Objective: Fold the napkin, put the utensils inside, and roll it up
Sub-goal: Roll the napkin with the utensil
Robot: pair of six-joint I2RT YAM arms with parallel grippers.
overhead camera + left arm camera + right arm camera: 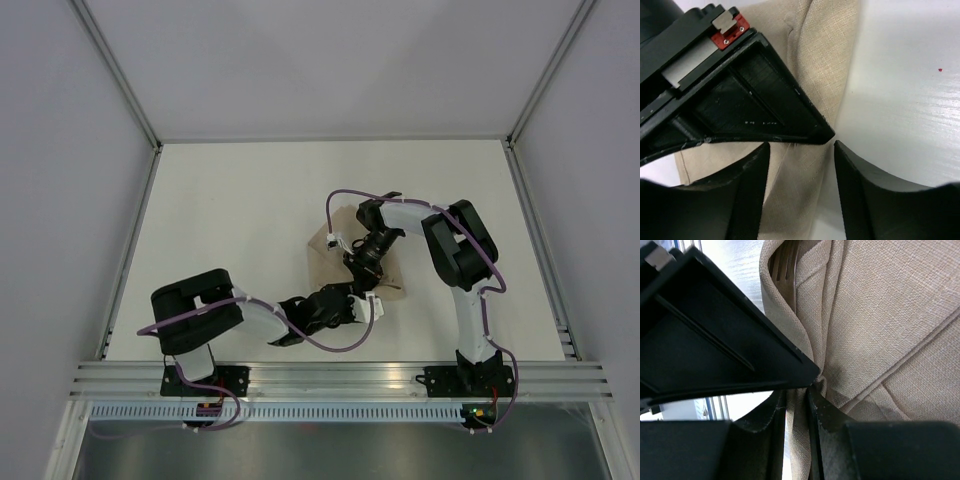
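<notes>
Napkin [326, 246] lies folded mid-tabletop [240, 200], under both arms. Your right jaws pinch a raised fold of it, probably to trap the fork [785, 265] inside (only the tines peek from the cloth pocket) for rolling. Left jaws are spread over the napkin's edge, gripping nothing, apparently placed to assist the roll.

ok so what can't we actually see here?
- Fork: right wrist view shows only the tines; the napkin covers the handle.
- Left gripper: left wrist view, unclear whether its fingers touch the cloth; the right gripper blocks the upper left.
- Napkin's folds: top view, both grippers cover its middle.
</notes>
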